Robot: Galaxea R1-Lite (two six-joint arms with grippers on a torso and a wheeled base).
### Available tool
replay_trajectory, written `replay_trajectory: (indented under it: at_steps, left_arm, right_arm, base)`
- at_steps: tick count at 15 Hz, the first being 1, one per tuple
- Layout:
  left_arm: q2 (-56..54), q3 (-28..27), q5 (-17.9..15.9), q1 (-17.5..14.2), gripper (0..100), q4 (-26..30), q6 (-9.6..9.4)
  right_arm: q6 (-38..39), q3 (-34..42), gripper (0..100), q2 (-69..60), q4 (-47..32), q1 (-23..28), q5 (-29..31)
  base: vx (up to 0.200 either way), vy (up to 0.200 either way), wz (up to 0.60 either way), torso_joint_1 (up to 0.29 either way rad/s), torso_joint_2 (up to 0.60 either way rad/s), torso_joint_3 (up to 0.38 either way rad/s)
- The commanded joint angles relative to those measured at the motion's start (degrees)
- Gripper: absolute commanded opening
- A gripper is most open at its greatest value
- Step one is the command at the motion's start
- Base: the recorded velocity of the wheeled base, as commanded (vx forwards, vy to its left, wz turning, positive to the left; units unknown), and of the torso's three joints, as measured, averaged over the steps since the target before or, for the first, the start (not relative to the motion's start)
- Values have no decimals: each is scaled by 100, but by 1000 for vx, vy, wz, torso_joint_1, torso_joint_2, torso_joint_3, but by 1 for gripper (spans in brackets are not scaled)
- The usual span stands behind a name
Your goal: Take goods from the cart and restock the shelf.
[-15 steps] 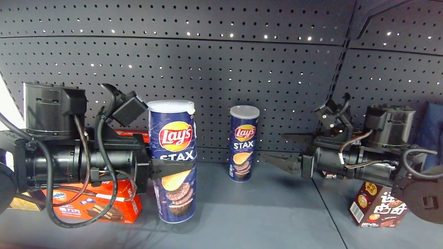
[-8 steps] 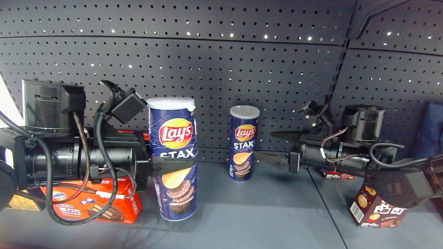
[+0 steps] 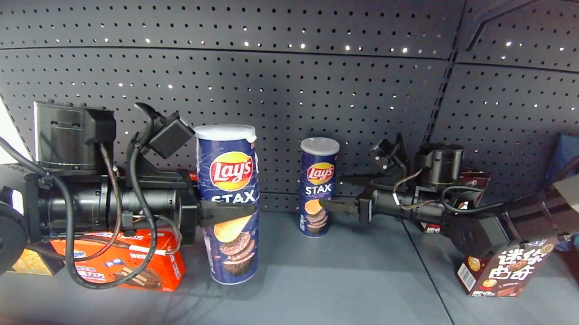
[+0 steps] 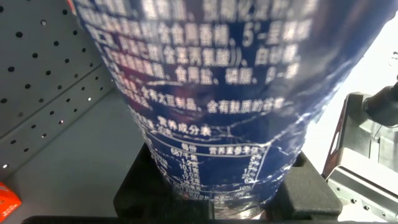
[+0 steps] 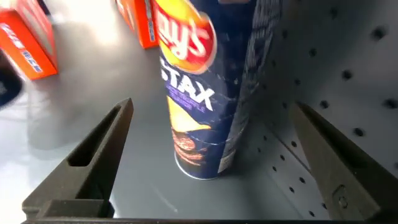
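- Tall chips can (image 3: 229, 204): we are gripping it at mid-height between the closed fingers of the left gripper (image 3: 226, 211). A grip this high is probably guarding against tipping as the can goes onto the shelf (image 3: 343, 282). We cannot tell whether its base is touching the board.
- Small chips can (image 5: 193, 93): it is standing on the shelf close to the pegboard (image 3: 293, 84), between the spread fingers of the right gripper (image 5: 211, 106), and it is touching neither finger.
- We are reading this straddle as preparation to grasp or straighten the small can.
- Orange box (image 3: 133, 265) is lying just beside the left gripper's wrist, and brown box (image 3: 504, 272) is lying below the right arm; both are narrowing the side room.
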State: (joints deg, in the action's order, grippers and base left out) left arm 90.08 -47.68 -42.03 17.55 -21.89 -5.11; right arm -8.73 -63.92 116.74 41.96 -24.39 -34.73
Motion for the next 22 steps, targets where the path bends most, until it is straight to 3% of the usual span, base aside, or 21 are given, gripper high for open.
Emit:
replay_trajectory:
  at_steps: [1,17,21,22]
  left_arm:
    - [19,-14,2,-6,0,-8,1]
    - [-8,48,2,-86,0,-8,1]
    - [-8,13,2,-86,0,-8,1]
    - [-8,22,2,-86,0,-8,1]
  right_arm:
    - [12,-77,100,279,119,-4,-43]
    - [126,-1185,100,1387,251,-276,54]
    - [179,-1176,100,1413,286,-259,98]
    - [179,-1167,0,1413,322,-268,98]
  base:
    - [0,0,0,0,0,0]
    - [0,0,0,0,0,0]
    - [0,0,0,0,0,0]
    - [0,0,0,0,0,0]
